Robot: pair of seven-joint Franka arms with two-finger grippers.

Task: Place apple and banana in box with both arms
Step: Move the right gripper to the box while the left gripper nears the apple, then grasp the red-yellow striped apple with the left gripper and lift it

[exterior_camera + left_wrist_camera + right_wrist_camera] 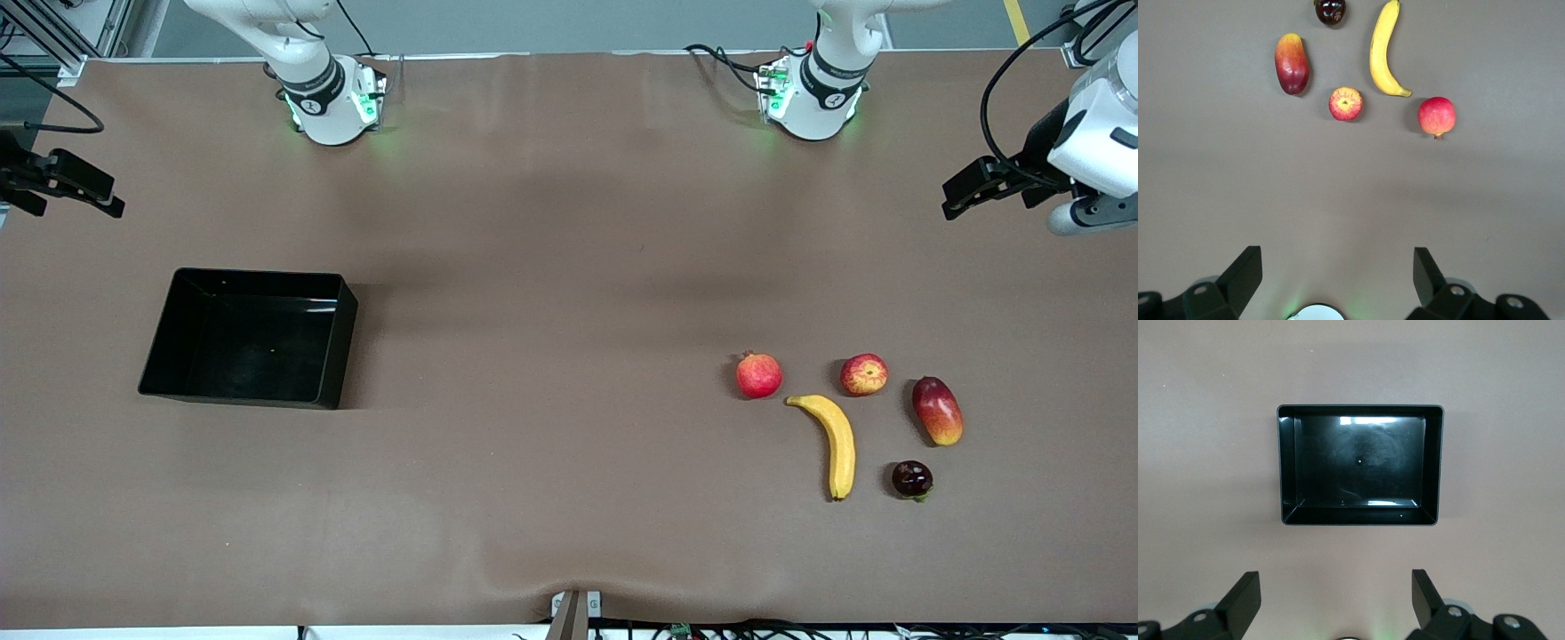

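The apple [864, 374] and the long yellow banana [834, 443] lie on the table toward the left arm's end, the banana nearer to the front camera. Both also show in the left wrist view, the apple [1345, 104] beside the banana [1385, 50]. The black box [342, 347] stands empty toward the right arm's end and shows in the right wrist view [1358, 408]. My left gripper [958, 197] [1338, 267] is open and empty, raised over the table's edge at its own end. My right gripper [102, 194] [1336, 587] is open and empty, raised at the box's end of the table.
A pinkish-red round fruit with a crown tip [758, 375] [1437, 116] lies beside the apple. A red-yellow mango [937, 410] [1291, 63] and a small dark fruit [912, 479] [1330, 10] lie close to the banana. Brown table cloth spans between fruits and box.
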